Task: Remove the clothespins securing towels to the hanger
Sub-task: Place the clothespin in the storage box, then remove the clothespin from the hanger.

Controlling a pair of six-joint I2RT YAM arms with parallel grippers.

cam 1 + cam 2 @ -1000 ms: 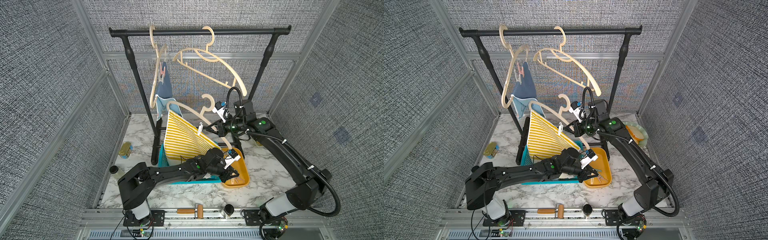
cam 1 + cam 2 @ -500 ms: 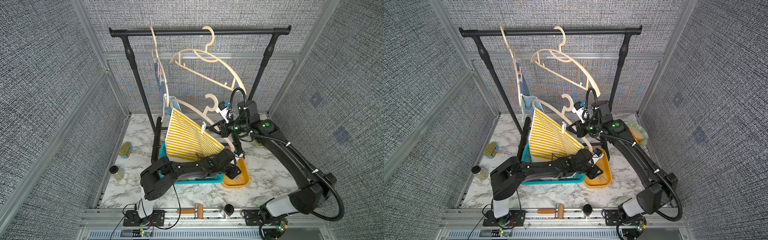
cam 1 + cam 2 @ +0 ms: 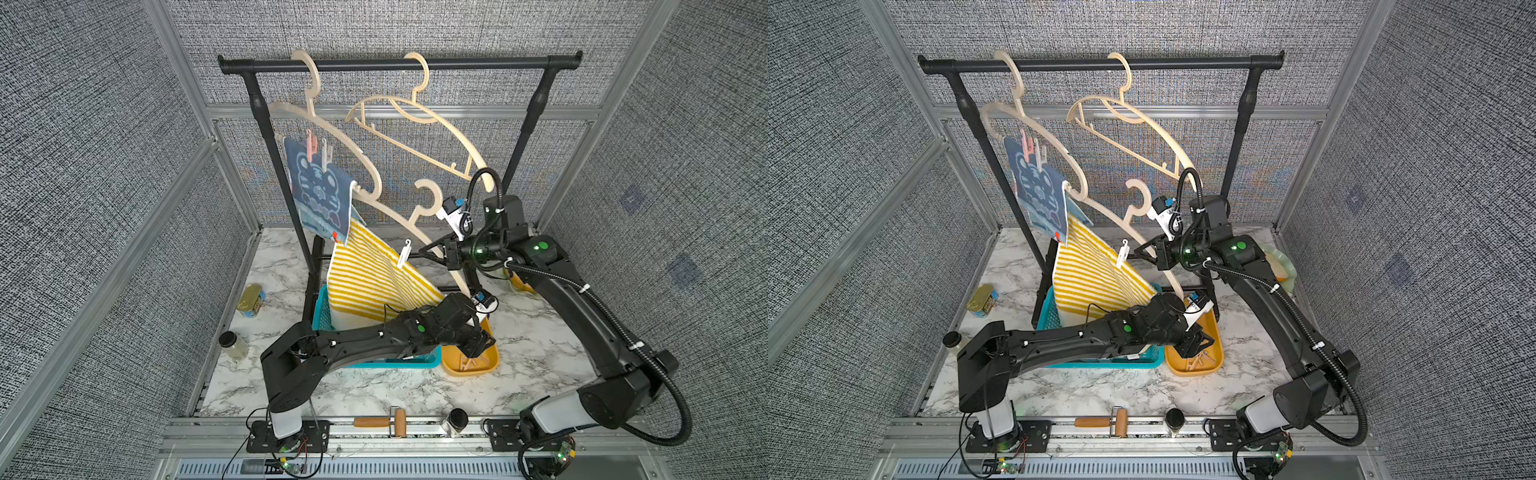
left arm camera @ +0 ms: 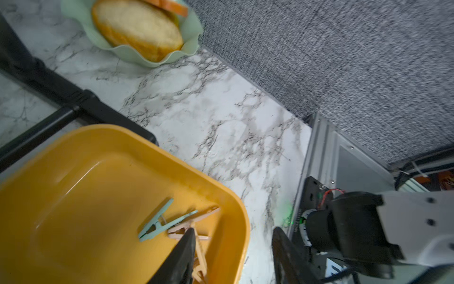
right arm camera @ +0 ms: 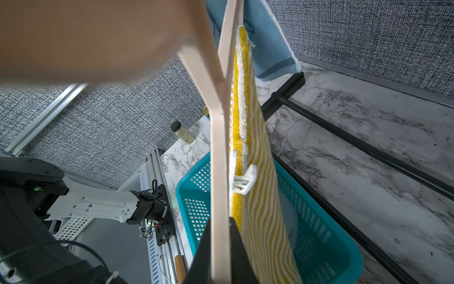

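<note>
Clothespins (image 4: pixel 180 222), one mint only in the left wrist view, lie under the spread left gripper (image 4: pixel 234 232); right gripper (image 5: pixel 219 221) clamps hanger (image 5: pixel 217 147).

Three beige hangers (image 3: pixel 316 83) on show: two on the one black rail (image 3: pixel 399 64), the third hanger (image 5: pixel 218 147) lower down. Two towels counted hanging, the dark blue towel (image 3: pixel 320 187) and the striped towel (image 3: pixel 374 286). Clipped up, three: pink peg (image 3: pixel 310 146), beige peg (image 3: pixel 325 150), white peg (image 3: pixel 404 253). At least three more clothespins (image 4: pixel 154 222) lie in the single orange tray (image 4: pixel 73 191), too tangled to tally. One teal basket (image 3: pixel 395 365), two jars (image 3: pixel 233 345), one tin (image 3: pixel 251 300).
</note>
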